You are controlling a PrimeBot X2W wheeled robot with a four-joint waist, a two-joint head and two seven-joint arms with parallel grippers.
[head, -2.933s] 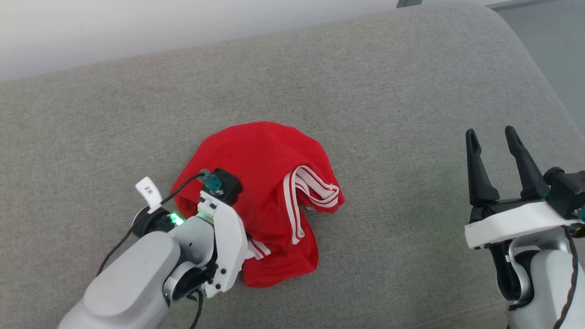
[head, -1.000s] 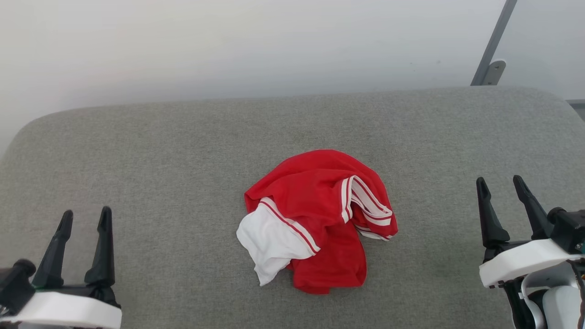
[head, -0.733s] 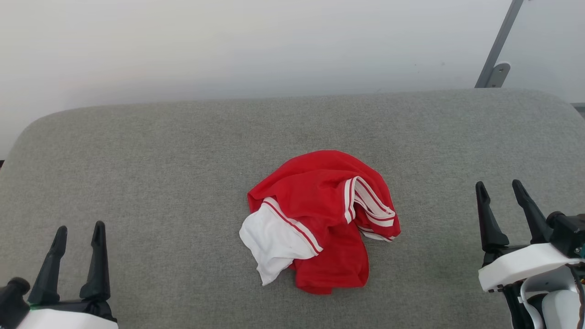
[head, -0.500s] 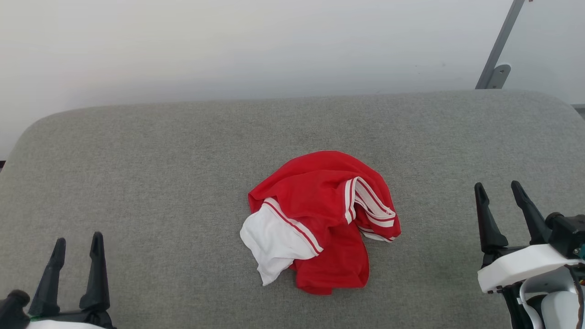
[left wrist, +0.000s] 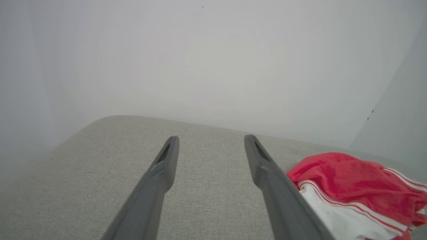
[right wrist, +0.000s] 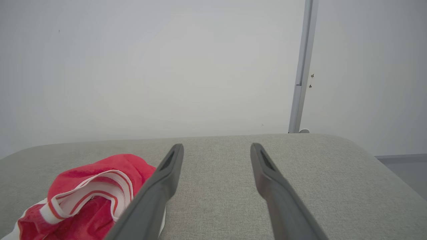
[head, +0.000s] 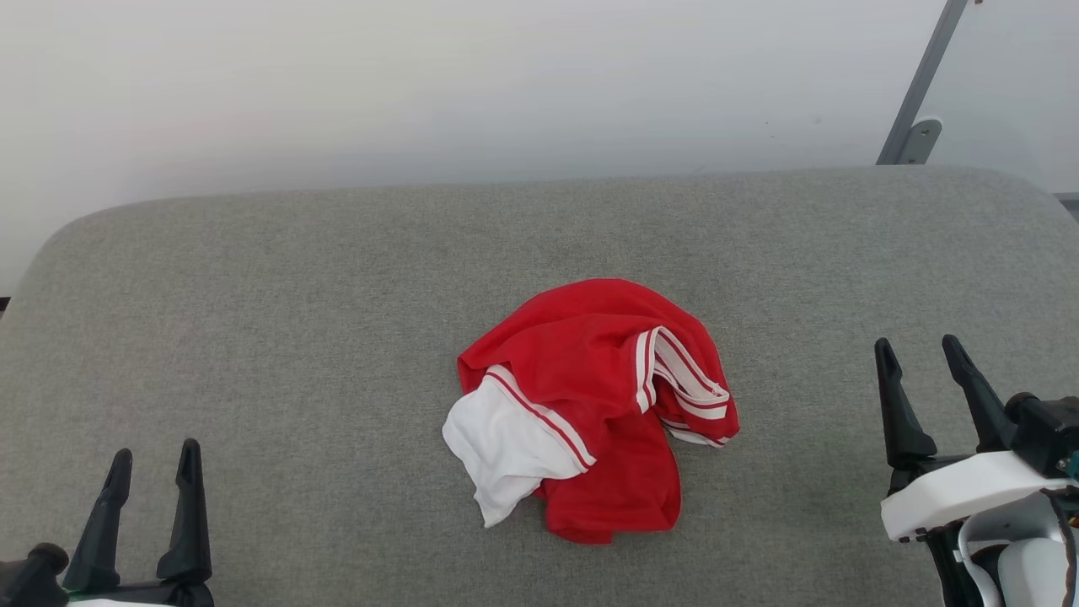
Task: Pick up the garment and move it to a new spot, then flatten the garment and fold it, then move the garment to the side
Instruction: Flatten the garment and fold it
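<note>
Centrally, the crumpled garment lies between two wide-open, empty pincers; the right pincer stands nearer it than the left pincer.

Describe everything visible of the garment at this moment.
The garment is a soft red shirt, crumpled in a loose heap, neither flattened nor folded. A white sleeve edged in red-and-white stripes spills out at its near left; a striped band loops across its right side. It lies on the grey upholstered surface, touching only that; the left tool and right tool stand open, well apart from it.
</note>
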